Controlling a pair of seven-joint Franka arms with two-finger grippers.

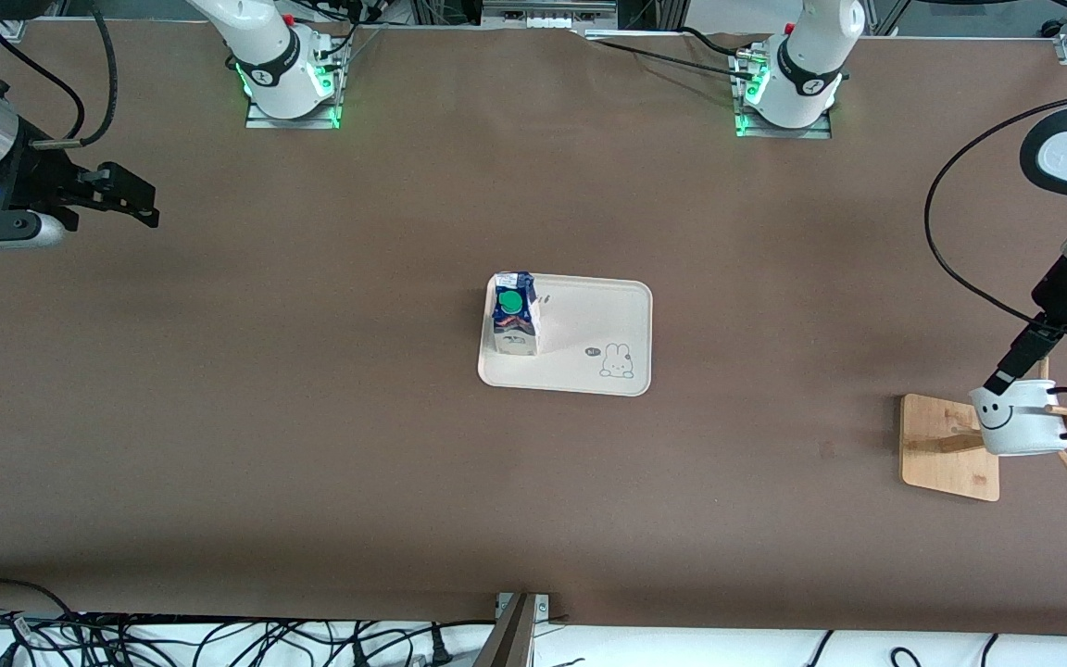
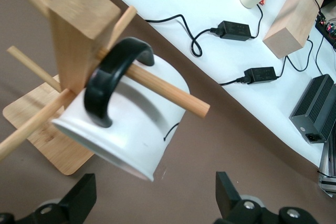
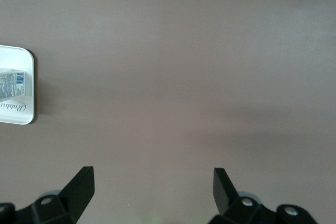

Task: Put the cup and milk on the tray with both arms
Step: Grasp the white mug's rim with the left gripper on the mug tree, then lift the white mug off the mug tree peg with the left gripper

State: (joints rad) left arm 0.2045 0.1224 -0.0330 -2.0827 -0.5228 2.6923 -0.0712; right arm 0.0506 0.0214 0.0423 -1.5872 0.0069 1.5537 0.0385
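The milk [image 1: 514, 315] stands upright on the cream tray [image 1: 589, 343], at the tray's end toward the right arm. The white smiley cup [image 1: 1020, 421] hangs by its black handle [image 2: 113, 82] on a peg of the wooden stand [image 1: 936, 445], at the left arm's end of the table. My left gripper [image 1: 1004, 378] is open right at the cup's rim, holding nothing; in the left wrist view the cup [image 2: 131, 124] sits just ahead of the open left gripper [image 2: 155, 195]. My right gripper [image 1: 131, 199] is open and empty over bare table at the right arm's end; its wrist view [image 3: 152, 187] shows a tray corner [image 3: 21, 116].
The stand's pegs [image 2: 168, 93] stick out around the cup. The table's edge runs close by the stand, with power adapters [image 2: 233, 30] and cables on a white surface past it. More cables [image 1: 219, 639] lie along the table edge nearest the front camera.
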